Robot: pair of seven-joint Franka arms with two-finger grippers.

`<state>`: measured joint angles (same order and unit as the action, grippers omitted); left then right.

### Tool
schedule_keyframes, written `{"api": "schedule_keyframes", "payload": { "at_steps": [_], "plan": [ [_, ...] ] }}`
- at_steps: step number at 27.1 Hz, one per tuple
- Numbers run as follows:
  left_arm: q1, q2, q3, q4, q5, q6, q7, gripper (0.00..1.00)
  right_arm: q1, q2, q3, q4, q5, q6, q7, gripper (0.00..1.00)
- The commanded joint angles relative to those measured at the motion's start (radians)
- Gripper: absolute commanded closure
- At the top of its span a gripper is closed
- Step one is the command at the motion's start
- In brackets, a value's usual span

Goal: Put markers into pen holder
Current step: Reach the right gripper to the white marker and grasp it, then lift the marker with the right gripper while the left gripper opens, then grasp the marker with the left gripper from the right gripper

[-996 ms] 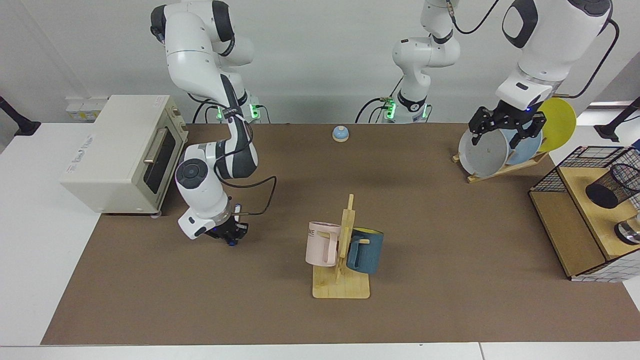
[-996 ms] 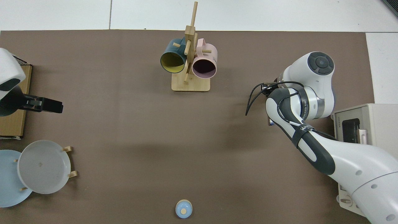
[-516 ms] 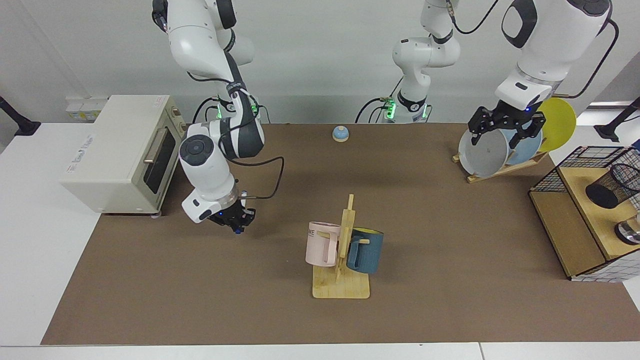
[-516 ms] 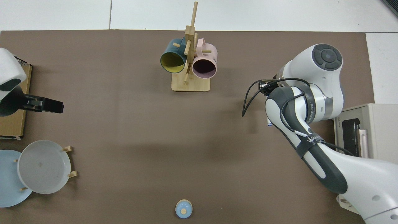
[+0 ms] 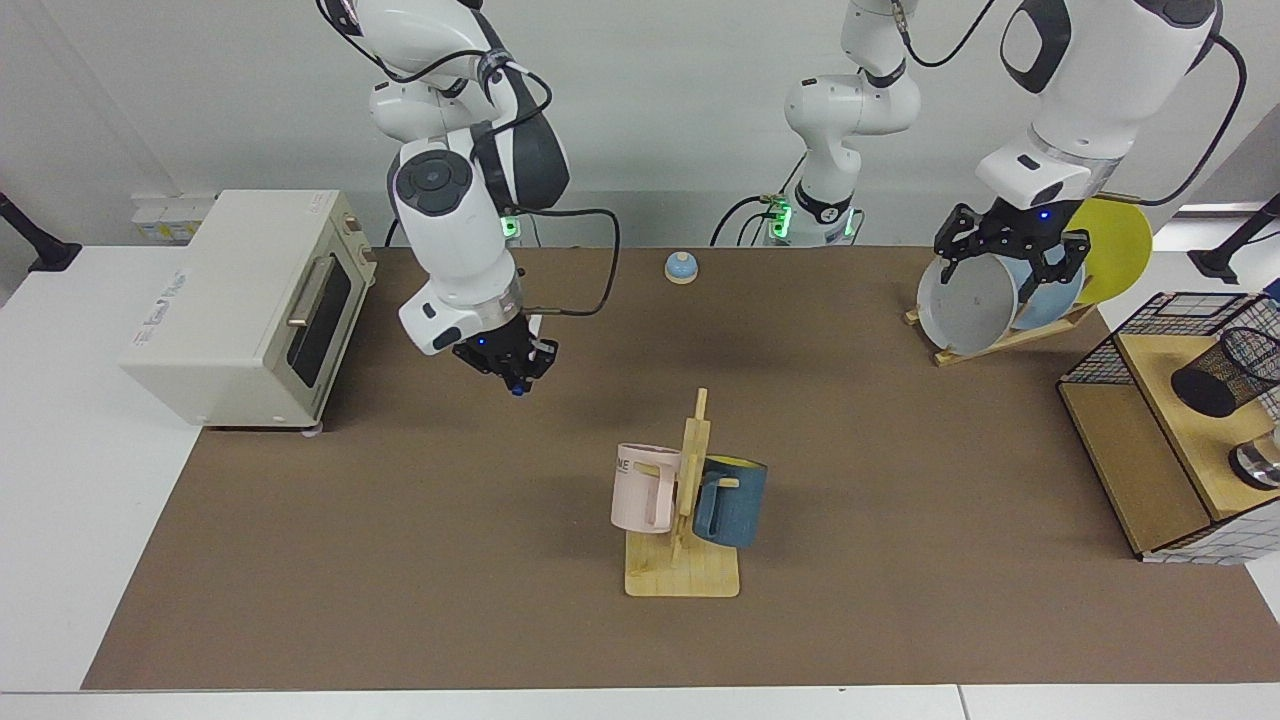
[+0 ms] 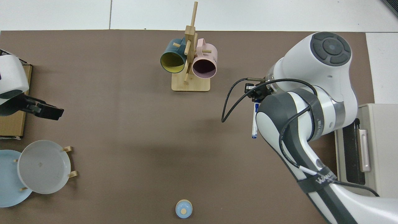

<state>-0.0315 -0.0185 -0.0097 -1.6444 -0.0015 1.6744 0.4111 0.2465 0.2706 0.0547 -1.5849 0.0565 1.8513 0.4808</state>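
Note:
The marker (image 6: 255,122) is slim and white with a blue cap and hangs above the brown mat. My right gripper (image 5: 512,370) is shut on it, and only its blue tip (image 5: 517,389) shows below the fingers in the facing view. From above, the right gripper (image 6: 256,95) sits under the arm's wrist. The pen holder (image 5: 1225,372), a black mesh cup, lies tilted on the wooden shelf far across the table from the marker. My left gripper (image 5: 1010,262) hangs open in front of the plates, and in the top view the left gripper (image 6: 46,110) is beside the shelf.
A mug rack (image 5: 683,520) with a pink and a blue mug stands mid-table. A cream toaster oven (image 5: 250,300) sits beside the right arm. Plates lean in a rack (image 5: 985,300). A wire basket (image 5: 1100,355) surrounds the shelf. A blue bell (image 5: 681,267) is at the back.
My right arm has lifted the marker off the mat and carried it up and toward the table's middle. The left gripper has stayed in place.

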Motion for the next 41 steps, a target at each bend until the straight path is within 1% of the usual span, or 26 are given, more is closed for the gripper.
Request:
{"api": "schedule_keyframes", "payload": {
  "at_steps": [1,3,6,10,13,16,18,24,26,30,34,37,41],
  "plan": [
    [0.002,-0.020,-0.004,-0.017,-0.014,-0.004,0.184,0.00,0.023,-0.008,0.005,0.022,0.034,-0.037,0.142,1.00],
    [-0.001,-0.021,-0.004,-0.018,-0.017,-0.007,0.262,0.00,0.025,-0.016,0.005,0.023,0.078,-0.040,0.186,1.00],
    [0.001,-0.021,-0.004,-0.020,-0.057,-0.012,0.353,0.00,0.025,-0.025,0.008,0.037,0.131,-0.047,0.246,1.00],
    [0.010,-0.024,0.000,-0.026,-0.118,-0.022,0.478,0.00,0.037,-0.027,0.010,0.046,0.163,-0.054,0.366,1.00],
    [0.012,-0.043,0.014,-0.046,-0.205,-0.041,0.557,0.00,0.072,-0.025,0.010,0.066,0.183,-0.052,0.481,1.00],
    [0.030,-0.084,0.017,-0.113,-0.316,-0.030,0.566,0.00,0.099,-0.025,0.011,0.072,0.186,-0.043,0.591,1.00],
    [0.038,-0.104,0.017,-0.147,-0.365,-0.024,0.569,0.00,0.114,-0.025,0.011,0.074,0.186,-0.035,0.669,1.00],
    [0.022,-0.127,0.008,-0.189,-0.460,-0.009,0.578,0.00,0.152,-0.025,0.013,0.092,0.186,-0.023,0.849,1.00],
    [0.018,-0.147,-0.006,-0.216,-0.480,0.020,0.578,0.00,0.166,-0.025,0.011,0.092,0.186,-0.015,0.892,1.00],
    [-0.030,-0.193,-0.018,-0.290,-0.495,0.096,0.572,0.00,0.180,-0.024,0.013,0.092,0.187,-0.001,0.932,1.00],
    [-0.080,-0.212,-0.019,-0.327,-0.497,0.143,0.558,0.00,0.189,-0.025,0.013,0.092,0.201,0.011,0.955,1.00],
    [-0.136,-0.225,-0.039,-0.348,-0.497,0.186,0.490,0.00,0.204,-0.024,0.011,0.091,0.204,0.012,0.978,1.00],
    [-0.188,-0.264,-0.076,-0.431,-0.497,0.307,0.394,0.00,0.209,-0.024,0.013,0.089,0.209,0.012,1.002,1.00]
  ]
}}
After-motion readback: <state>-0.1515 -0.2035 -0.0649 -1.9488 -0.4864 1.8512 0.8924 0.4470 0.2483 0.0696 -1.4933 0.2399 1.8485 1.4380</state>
